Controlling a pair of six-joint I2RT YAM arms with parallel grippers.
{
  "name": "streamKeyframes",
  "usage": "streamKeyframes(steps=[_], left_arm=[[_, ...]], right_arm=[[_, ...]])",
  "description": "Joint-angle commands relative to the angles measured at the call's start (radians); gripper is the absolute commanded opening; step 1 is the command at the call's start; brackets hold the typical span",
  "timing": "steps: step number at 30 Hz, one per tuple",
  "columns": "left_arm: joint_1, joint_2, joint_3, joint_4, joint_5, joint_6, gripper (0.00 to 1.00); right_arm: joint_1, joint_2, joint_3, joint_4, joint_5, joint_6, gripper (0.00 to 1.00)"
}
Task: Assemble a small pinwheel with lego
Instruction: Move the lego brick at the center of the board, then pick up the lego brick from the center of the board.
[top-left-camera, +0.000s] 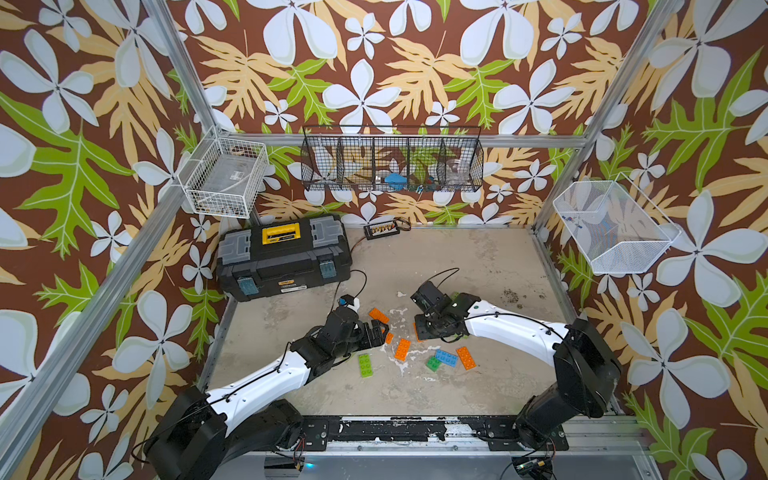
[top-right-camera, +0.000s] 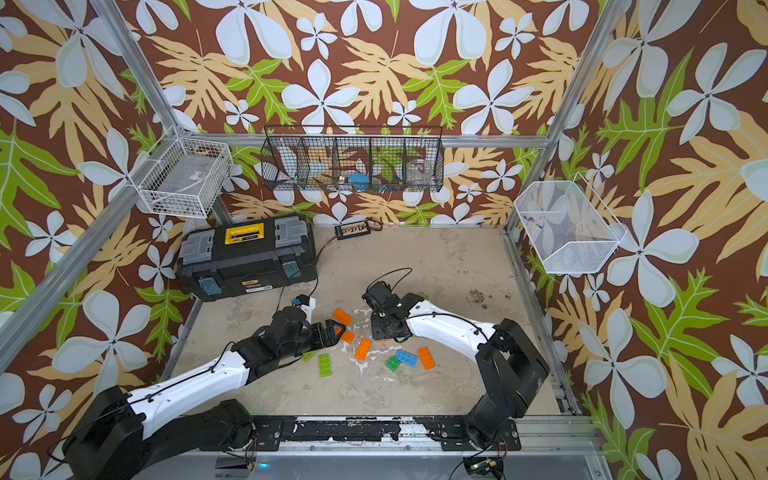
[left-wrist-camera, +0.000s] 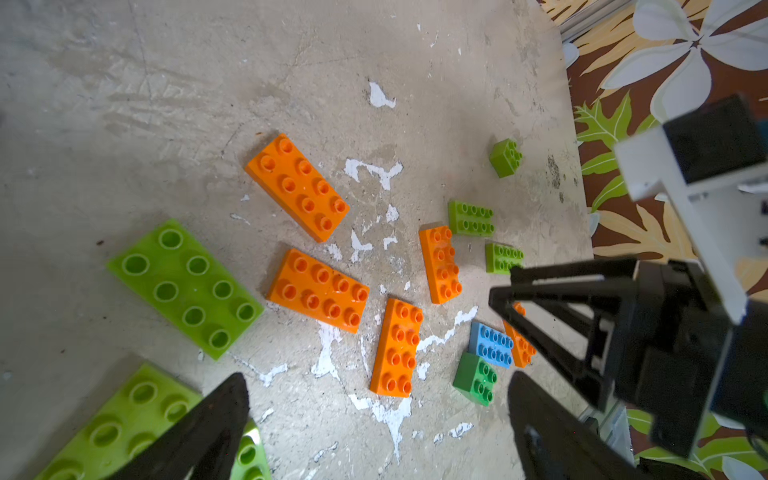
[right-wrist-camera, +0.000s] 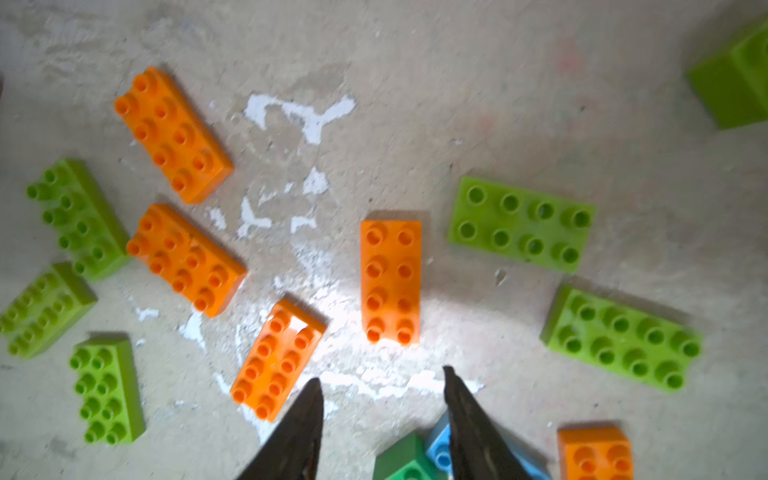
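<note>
Both my left end effector (left-wrist-camera: 378, 380) and right end effector (right-wrist-camera: 381, 374) hang open, empty. Loose orange studded plastic bricks (right-wrist-camera: 390, 282) lie studs-up, ready for picking.

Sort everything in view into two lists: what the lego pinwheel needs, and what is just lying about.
For the pinwheel:
orange bricks
lime green bricks
blue brick
dark green square brick

Just lying about:
black toolbox
black wire rack
white wire basket
white mesh basket
small wired board
</note>
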Motion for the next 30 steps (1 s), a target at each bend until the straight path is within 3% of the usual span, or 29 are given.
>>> streamKeyframes(steps=[1,10,17,30], left_arm=[[0.033,0.022,0.035,-0.008,-0.015,0.026,0.97],[0.187,-0.023,0.051,-0.019,0.061,0.034,0.97],[0.209,-0.059,0.023,-0.046,0.062,0.049,0.97],[0.224,-0.092,0.004,-0.067,0.061,0.059,0.97]], right_arm=[[0.062,0.022,0.017,-0.036,0.032,0.11,0.47],[0.135,0.152,0.094,-0.041,0.048,0.201,0.59],[0.138,0.217,0.124,-0.023,0.011,0.207,0.65],[0.144,0.289,0.153,-0.026,-0.013,0.193,0.62]])
